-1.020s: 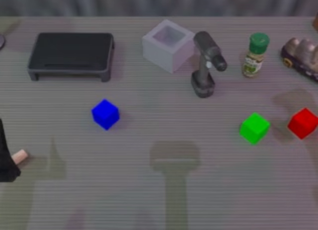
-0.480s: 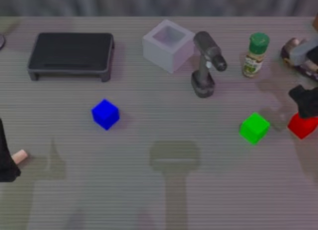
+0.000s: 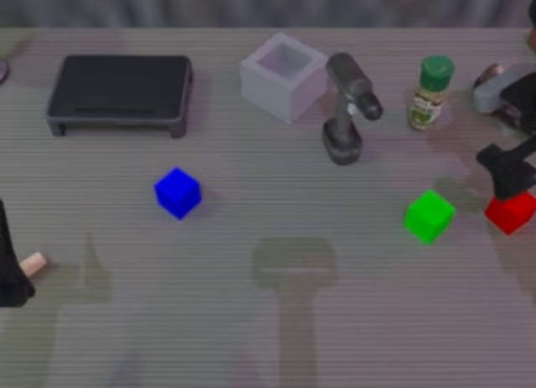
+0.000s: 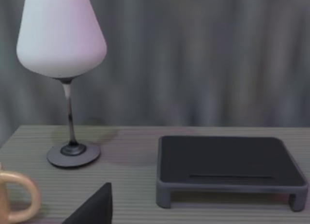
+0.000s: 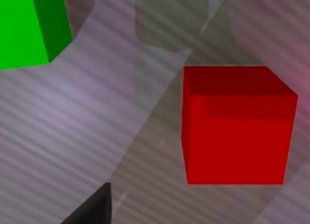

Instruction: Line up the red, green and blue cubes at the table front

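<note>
Red cube [image 3: 511,213] sits at the frame's right edge, directly beneath our right hand [image 3: 509,175]; whether its fingers are parted we cannot tell. Only our right wrist view shows the cube [image 5: 237,125] whole, green cube [image 5: 29,28] nearby.

The light was soft and rather dim, without any glare. A large blurred T-shaped shadow lay on the table [image 3: 251,338], in front of the drill [image 3: 347,111]. Fine horizontal stripes crossed the whole top view. Beside the red cube [image 5: 237,125], faint overlapping shadows fell on the surface. All edges were slightly soft, not sharp.
</note>
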